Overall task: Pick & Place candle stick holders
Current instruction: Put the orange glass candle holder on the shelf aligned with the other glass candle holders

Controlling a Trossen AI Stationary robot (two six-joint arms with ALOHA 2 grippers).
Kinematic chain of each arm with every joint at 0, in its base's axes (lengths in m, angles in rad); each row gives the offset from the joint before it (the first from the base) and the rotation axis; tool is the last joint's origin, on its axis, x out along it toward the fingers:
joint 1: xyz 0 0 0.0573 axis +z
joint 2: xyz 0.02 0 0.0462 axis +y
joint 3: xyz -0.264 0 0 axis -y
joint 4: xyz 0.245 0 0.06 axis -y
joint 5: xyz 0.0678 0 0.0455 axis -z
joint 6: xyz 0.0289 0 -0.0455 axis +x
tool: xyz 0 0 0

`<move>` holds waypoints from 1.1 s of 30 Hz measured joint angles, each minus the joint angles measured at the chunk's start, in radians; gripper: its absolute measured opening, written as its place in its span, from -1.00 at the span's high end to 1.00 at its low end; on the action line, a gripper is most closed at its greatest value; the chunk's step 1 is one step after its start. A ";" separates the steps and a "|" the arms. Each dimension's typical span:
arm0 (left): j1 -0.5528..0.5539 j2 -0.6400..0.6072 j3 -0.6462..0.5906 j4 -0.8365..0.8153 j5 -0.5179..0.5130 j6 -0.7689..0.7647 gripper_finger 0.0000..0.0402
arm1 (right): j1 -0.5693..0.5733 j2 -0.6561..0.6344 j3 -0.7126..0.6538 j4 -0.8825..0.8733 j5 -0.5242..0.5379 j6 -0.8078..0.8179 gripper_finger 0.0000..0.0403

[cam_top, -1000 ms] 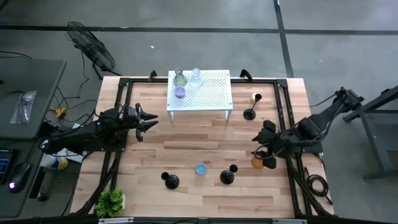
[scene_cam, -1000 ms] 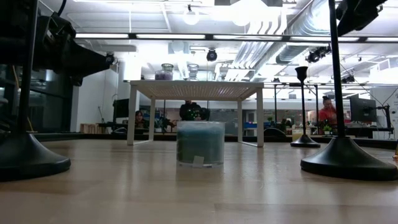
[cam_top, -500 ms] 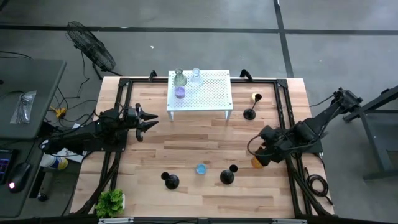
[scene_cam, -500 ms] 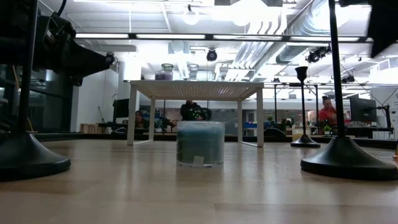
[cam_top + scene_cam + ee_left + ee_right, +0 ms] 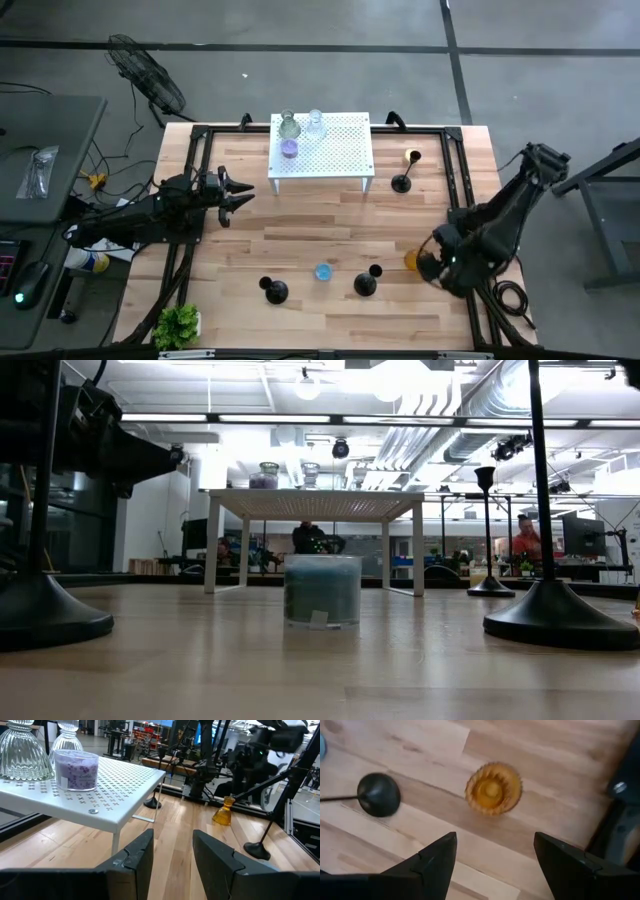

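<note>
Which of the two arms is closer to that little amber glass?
The right. Its open gripper hangs just above the amber glass, empty. The left gripper waits across the table, near the white stand.

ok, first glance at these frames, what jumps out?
The white perforated stand at the table's far edge, with three glass pieces, one purple, clustered on its left end. Then the right gripper, open, looking straight down on the amber glass holder near the table's right edge, a black holder's base beside it. Two black holders flank a blue cup along the near edge; the left gripper waits open at the left.
</note>
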 joint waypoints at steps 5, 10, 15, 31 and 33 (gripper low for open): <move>0.000 0.000 0.000 0.000 0.000 0.000 0.33 | 0.084 0.123 0.000 0.069 0.064 0.057 -0.29; 0.000 0.000 0.000 0.000 0.000 0.000 0.33 | 0.121 0.229 0.000 0.078 0.096 0.063 -0.29; 0.000 0.000 0.000 0.000 0.000 0.000 0.33 | 0.148 0.313 0.000 0.080 0.142 0.087 -0.29; 0.000 0.000 0.000 0.000 0.000 0.000 0.33 | 0.174 0.504 0.000 0.084 0.221 0.089 -0.29; 0.000 0.000 0.000 0.000 0.000 0.000 0.33 | 0.174 0.515 0.000 0.082 0.237 0.089 -0.29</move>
